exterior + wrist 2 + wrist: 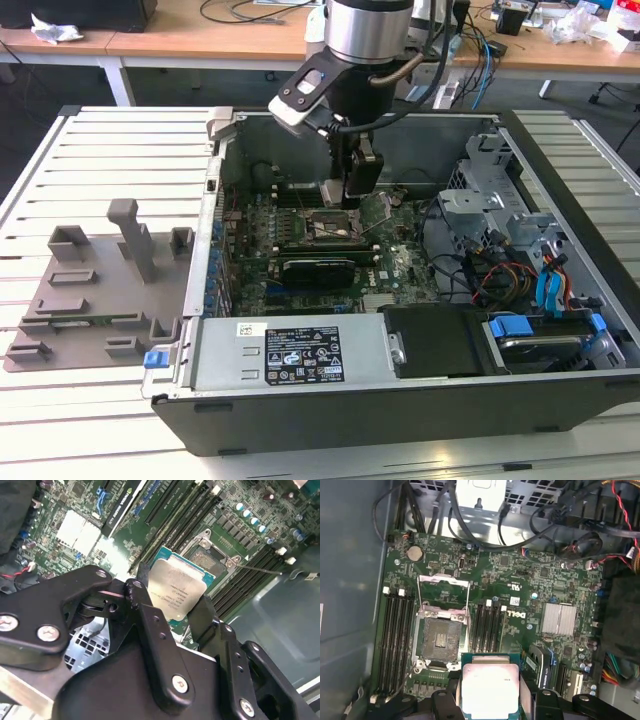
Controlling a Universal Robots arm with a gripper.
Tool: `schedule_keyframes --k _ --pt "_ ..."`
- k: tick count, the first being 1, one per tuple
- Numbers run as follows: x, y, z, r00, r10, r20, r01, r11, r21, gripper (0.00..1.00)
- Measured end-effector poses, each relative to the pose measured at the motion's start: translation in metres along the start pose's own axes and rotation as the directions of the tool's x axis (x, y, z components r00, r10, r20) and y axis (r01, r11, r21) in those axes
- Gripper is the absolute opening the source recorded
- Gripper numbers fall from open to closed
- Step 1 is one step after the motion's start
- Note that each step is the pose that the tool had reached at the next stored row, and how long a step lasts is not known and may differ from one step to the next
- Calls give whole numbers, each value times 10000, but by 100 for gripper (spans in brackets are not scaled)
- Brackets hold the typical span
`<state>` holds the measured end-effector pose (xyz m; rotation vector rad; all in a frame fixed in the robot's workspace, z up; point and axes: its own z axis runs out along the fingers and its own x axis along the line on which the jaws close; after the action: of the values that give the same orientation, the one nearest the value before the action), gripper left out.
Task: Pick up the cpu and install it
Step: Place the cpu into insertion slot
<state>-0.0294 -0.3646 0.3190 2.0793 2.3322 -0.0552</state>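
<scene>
Exterior view: my gripper (352,192) hangs inside the open computer case (300,420), over the socket (325,225). Second wrist view: my fingers (150,625) pinch the cpu (175,592) by two opposite edges, silver top exposed. First wrist view: the cpu (490,690) is held near the open socket (440,637), not seated in it.
</scene>
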Motion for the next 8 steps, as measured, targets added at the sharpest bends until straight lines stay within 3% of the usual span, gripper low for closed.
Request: schedule_keyframes --k 8 --pt "0 0 1 9966 827 -4 -827 9966 31 55"
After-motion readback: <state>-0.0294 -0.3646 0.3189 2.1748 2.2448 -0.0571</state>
